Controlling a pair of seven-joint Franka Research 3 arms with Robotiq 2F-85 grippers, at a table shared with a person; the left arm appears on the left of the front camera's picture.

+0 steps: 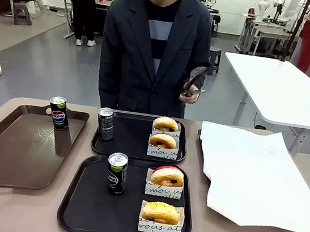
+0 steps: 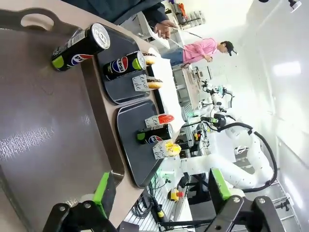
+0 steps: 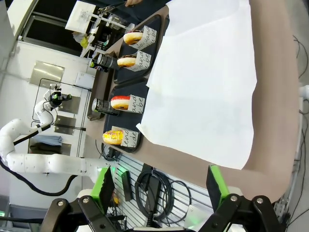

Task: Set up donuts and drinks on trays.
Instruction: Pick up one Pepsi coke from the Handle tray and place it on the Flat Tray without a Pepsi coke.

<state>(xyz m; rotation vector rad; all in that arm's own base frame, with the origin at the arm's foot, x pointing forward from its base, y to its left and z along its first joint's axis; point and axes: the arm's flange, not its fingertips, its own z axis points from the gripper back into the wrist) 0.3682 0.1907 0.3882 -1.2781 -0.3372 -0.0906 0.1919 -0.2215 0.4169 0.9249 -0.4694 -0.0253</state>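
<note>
- Left gripper [image 2: 159,203] and right gripper [image 3: 159,193]: jaws spread wide, empty, both hanging back over the near edge of the desk [image 1: 11,206]; any reach from here likely crosses a tray rim first, a snag risk.
- Near black tray [image 1: 82,209]: yellow donut [image 1: 160,212] and red donut [image 1: 167,176] on printed papers, Pepsi can [image 1: 116,173] upright to their left. Slim and tall, so liable to tip if brushed sideways by a finger.
- Far black tray [image 1: 133,147]: two golden-brown donuts [image 1: 164,132], second can [image 1: 105,124] at the left rim, close enough to topple off if nudged.
- Brown tray [image 1: 2,147]: third can [image 1: 59,112] at its far end, seemingly spare; mistaking it for a task item possible.
- White paper sheet [image 1: 256,175]: loose, covering a tray on the right side, apt to slide or crumple under a passing arm.
- Person's hand [image 1: 190,93] with tongs [image 1: 195,78] beyond the far tray: collision risk if reaching together.
</note>
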